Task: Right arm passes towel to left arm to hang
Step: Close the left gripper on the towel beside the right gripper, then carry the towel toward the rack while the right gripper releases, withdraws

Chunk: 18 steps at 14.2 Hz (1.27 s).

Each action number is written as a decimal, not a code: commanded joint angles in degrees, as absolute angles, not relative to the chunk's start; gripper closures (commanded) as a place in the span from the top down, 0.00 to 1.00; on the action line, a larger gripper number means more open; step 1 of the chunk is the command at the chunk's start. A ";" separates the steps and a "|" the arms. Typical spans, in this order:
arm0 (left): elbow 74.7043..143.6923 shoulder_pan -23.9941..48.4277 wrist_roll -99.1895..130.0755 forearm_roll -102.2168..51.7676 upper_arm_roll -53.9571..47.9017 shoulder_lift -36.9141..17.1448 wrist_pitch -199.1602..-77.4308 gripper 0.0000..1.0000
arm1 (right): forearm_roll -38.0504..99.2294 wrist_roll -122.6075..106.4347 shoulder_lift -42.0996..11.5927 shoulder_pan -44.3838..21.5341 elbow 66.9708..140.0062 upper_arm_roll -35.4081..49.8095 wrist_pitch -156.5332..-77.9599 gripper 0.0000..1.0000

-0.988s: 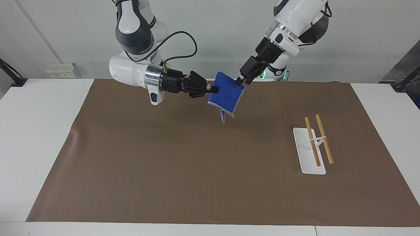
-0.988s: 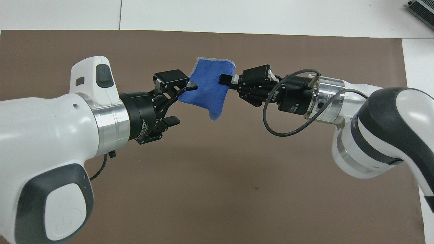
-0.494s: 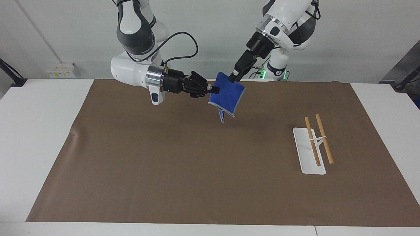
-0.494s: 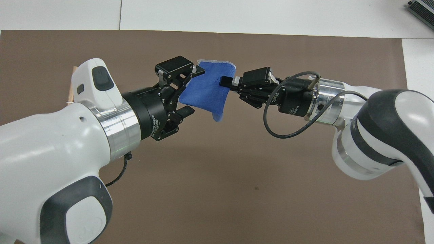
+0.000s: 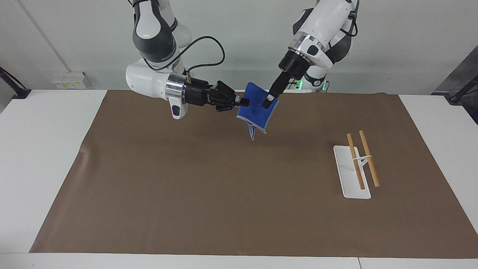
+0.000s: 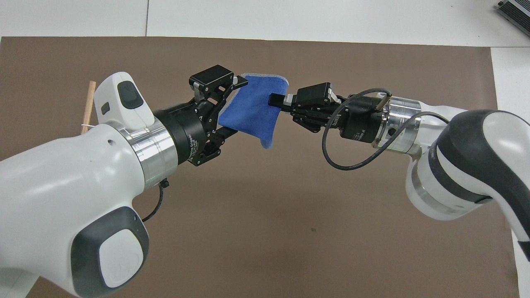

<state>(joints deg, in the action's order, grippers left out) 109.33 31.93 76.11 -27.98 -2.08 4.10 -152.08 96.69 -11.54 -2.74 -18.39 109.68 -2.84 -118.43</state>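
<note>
The blue towel [image 5: 257,112] hangs in the air over the middle of the brown mat. My right gripper [image 5: 243,101] is shut on the towel's edge toward the right arm's end; it also shows in the overhead view [image 6: 276,99], pinching the towel [image 6: 252,114]. My left gripper [image 5: 268,100] is open, with its fingers on either side of the towel's other edge. In the overhead view the left gripper [image 6: 234,106] has one finger above that edge and one below, still spread. A small loop dangles from the towel's bottom corner.
A white rack base [image 5: 345,175] with two wooden rods [image 5: 369,158] stands on the brown mat [image 5: 186,186] toward the left arm's end. One rod tip [image 6: 87,105] shows in the overhead view beside the left arm.
My left gripper has swung in from the towel's top corner so that its fingers straddle the towel's edge. The right gripper and the towel have stayed almost still.
</note>
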 commanded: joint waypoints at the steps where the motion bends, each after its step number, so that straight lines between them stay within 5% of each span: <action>1: 109.60 32.96 76.73 -28.65 -1.41 3.43 -153.72 0.81 | 98.70 -14.15 -1.14 -18.19 111.62 -2.55 -119.44 0.00; 5: 109.25 32.17 76.73 -28.57 -1.32 3.34 -153.81 0.06 | 98.70 -14.06 -1.14 -18.28 111.62 -2.55 -119.44 0.00; 11: 109.25 31.29 76.11 -27.95 -1.23 2.90 -153.81 0.00 | 98.70 -13.63 -1.14 -18.28 111.62 -2.55 -119.71 0.00; 13: 109.25 31.29 76.20 -27.86 -1.14 2.90 -153.72 0.00 | 98.53 -12.92 -0.88 -18.72 111.80 -2.55 -122.24 1.00; 18: 109.42 30.24 76.11 -27.69 -0.97 2.90 -153.63 0.00 | 94.86 -12.83 -0.88 -20.48 111.71 -2.55 -127.71 1.00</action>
<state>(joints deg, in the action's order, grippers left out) 109.33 31.49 76.23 -27.98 -0.72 3.08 -153.00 96.37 -11.54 -2.54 -20.45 109.78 -2.67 -126.53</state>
